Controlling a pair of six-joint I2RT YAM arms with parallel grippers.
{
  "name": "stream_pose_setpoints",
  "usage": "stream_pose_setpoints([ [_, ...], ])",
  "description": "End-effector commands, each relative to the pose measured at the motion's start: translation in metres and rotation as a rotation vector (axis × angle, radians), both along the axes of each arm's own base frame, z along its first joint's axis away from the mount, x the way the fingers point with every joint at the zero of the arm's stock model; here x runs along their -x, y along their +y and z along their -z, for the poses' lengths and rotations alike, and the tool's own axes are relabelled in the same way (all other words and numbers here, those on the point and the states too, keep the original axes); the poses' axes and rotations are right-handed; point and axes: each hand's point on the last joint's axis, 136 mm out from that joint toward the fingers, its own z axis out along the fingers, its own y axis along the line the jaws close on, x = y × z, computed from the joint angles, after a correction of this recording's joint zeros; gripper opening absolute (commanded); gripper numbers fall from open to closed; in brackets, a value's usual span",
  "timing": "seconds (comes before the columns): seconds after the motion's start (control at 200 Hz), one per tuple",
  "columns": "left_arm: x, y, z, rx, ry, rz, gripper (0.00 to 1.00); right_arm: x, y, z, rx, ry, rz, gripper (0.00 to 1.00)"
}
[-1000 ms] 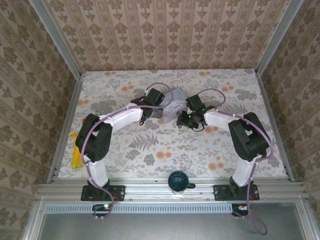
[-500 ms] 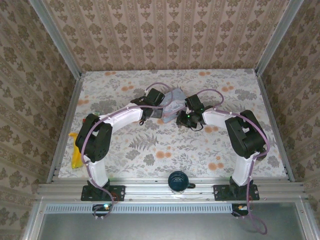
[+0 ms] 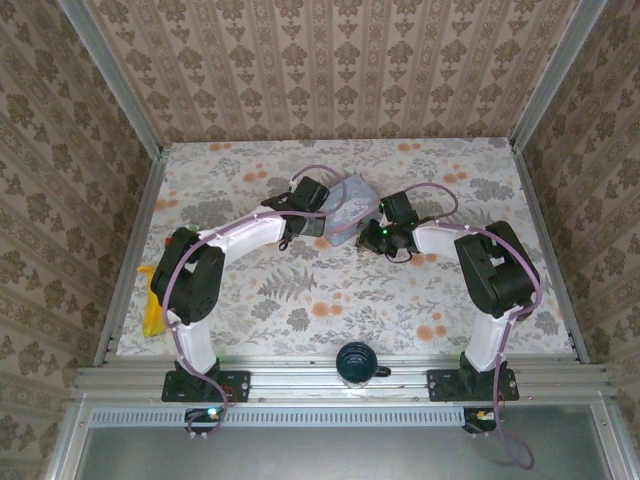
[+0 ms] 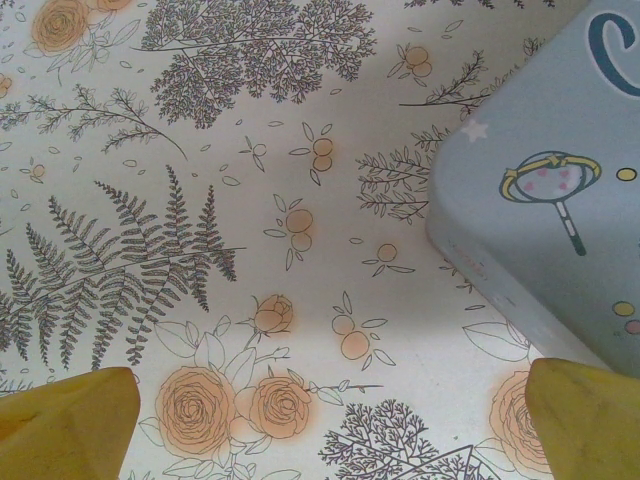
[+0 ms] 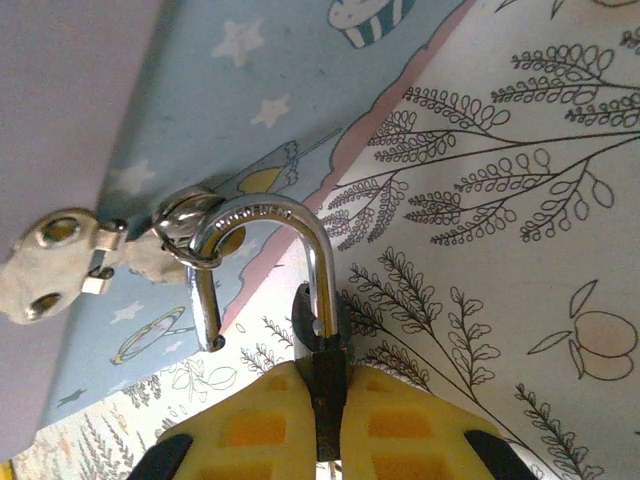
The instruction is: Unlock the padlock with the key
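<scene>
Silvery steel and near-black metal is what I'm dealing with. The padlock [image 5: 316,318] is tiny, and its thin shackle [image 5: 265,213] is hooked through the hasp ring [image 5: 185,225] on the side of the pale blue cartoon-printed tin [image 5: 230,90], which sits on the floral surface [image 4: 200,150] towards the far middle. My right end effector [image 5: 325,400] has its yellow pads pressed together on the dark lock body, gripping it across its flat faces just below where the long leg of the shackle enters. The short leg ends clear of the body, so the shackle looks sprung to me. My left end effector [image 4: 325,420] is spread wide and holds nothing, hovering over the surface just beside the tin's near corner. I'd expect the lock to be light, rigid and slick, with so little body that it could twist or squirt out of a loose pinch. The body's flat sides are the sensible hold; the shackle is round and would roll. The tin is probably light too, so any tug on the lock may drag or tip it, and the left side may need to steady it.
</scene>
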Motion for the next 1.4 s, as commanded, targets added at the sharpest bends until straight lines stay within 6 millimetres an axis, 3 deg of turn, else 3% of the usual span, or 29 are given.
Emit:
stream_pose_setpoints([
  [0.0, 0.005, 0.009, 0.001, -0.012, 0.014, -0.018, 1.00, -0.008, 0.007, -0.020, -0.076, -0.041, 0.017, 0.05],
  [0.14, 0.004, 0.007, -0.004, 0.006, 0.008, -0.018, 1.00, -0.012, 0.008, -0.023, -0.094, -0.049, 0.027, 0.05],
  [0.285, 0.001, 0.000, -0.024, 0.065, -0.031, -0.044, 1.00, -0.011, 0.008, -0.024, -0.100, -0.049, 0.031, 0.05],
  [0.455, -0.001, -0.027, -0.056, 0.176, -0.115, -0.003, 1.00, -0.009, 0.007, -0.025, -0.106, -0.052, 0.036, 0.05],
  [0.54, -0.003, -0.038, -0.063, 0.208, -0.150, 0.012, 1.00, -0.008, 0.007, -0.025, -0.112, -0.053, 0.039, 0.05],
  [0.835, -0.019, -0.059, -0.048, 0.021, -0.146, -0.001, 1.00, -0.002, 0.007, -0.027, -0.164, -0.059, 0.076, 0.02],
  [1.075, -0.020, -0.084, -0.043, -0.110, -0.152, 0.059, 1.00, 0.020, -0.001, -0.025, -0.200, -0.057, 0.136, 0.00],
  [1.26, -0.012, -0.086, -0.028, -0.105, -0.116, 0.070, 1.00, 0.039, -0.005, -0.022, -0.219, -0.045, 0.162, 0.00],
  [1.395, -0.003, -0.081, -0.014, -0.107, -0.087, 0.068, 0.99, 0.041, -0.011, -0.020, -0.205, -0.054, 0.181, 0.00],
])
